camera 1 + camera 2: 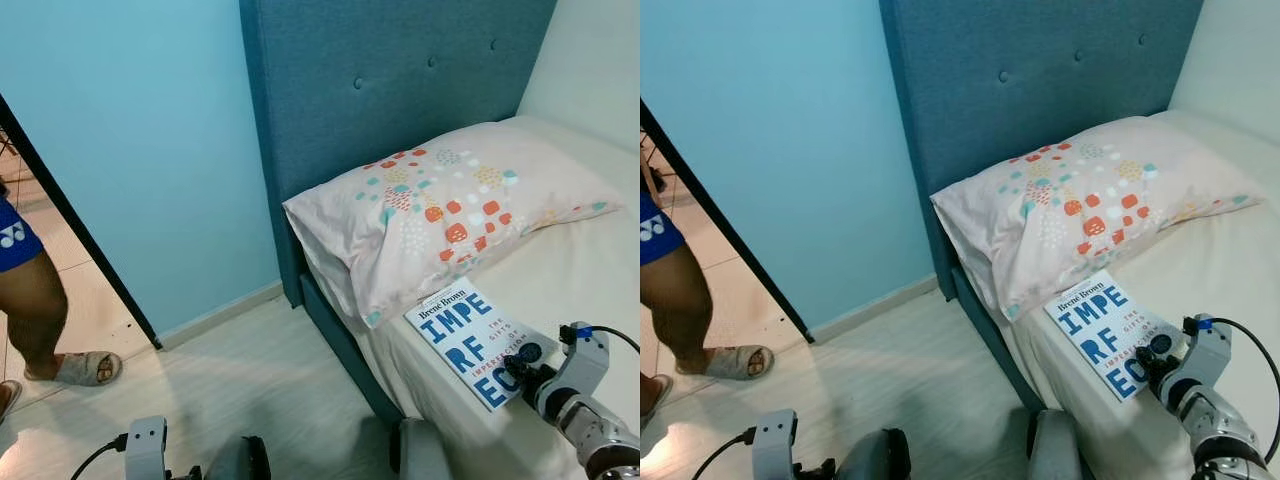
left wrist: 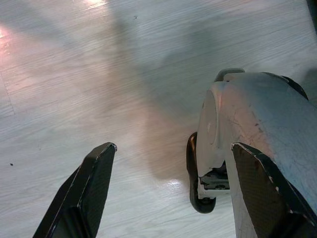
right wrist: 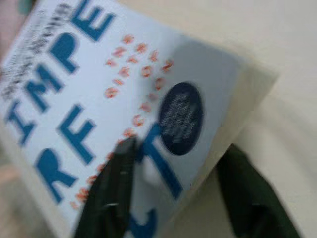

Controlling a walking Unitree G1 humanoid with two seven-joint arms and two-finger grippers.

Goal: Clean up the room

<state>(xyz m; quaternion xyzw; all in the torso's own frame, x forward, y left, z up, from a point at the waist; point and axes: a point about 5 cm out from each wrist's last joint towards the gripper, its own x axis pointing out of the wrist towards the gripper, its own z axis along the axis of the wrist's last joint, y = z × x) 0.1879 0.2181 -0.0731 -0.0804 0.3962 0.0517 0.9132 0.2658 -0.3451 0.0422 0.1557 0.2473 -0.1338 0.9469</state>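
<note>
The right gripper (image 3: 173, 193) has its jaws spread over the near corner of the book (image 1: 478, 342), one finger on the cover, the other off its edge on the bed (image 1: 590, 270). Beyond the jaws lies the pillow (image 1: 450, 215) (patterned with dots). The left gripper (image 2: 171, 193) hangs with jaws apart above the floor (image 2: 99, 74). A person's leg (image 1: 35, 310) stands at the doorway.
</note>
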